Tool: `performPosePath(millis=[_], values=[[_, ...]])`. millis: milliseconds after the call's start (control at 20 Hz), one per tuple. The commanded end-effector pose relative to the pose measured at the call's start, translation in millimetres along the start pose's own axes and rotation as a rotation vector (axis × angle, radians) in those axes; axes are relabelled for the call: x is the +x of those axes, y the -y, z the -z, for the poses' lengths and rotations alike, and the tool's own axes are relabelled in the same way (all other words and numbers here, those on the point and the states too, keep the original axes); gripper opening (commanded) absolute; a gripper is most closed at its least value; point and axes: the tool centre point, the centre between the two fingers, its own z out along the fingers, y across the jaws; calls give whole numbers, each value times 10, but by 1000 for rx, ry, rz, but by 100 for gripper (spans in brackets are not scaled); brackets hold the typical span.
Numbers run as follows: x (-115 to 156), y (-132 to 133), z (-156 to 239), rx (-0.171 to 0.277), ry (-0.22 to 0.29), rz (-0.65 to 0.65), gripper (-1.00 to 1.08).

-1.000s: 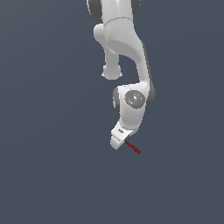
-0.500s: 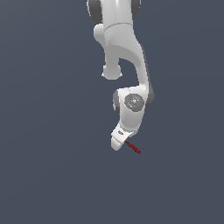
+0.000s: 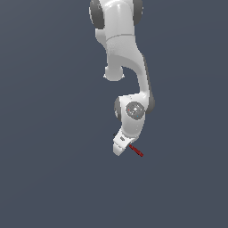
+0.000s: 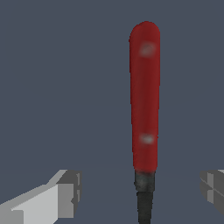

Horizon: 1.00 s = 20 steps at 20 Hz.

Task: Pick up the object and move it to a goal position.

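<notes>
Plain slate-blue simulator backdrop

The surroundings are one uniform dark grey-blue surface point(image 3: 49, 133) filling both views edge to edge, from twelve o'clock round to six. It is flat and matte, without seams, texture or horizon. Lighting is soft and even; whether the surface is floor, table or wall cannot be told from these renders.
</notes>
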Motion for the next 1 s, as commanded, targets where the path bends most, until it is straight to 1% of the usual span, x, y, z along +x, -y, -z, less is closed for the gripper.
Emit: performPosePath(millis=[0, 450, 500, 600, 950], values=[[8, 0, -34, 0, -1, 0, -100], [8, 0, -34, 0, -1, 0, -100], [53, 37, 0, 0, -5, 7, -100], [50, 38, 9, 0, -5, 7, -100], [-21, 63, 170, 0, -5, 7, -100]])
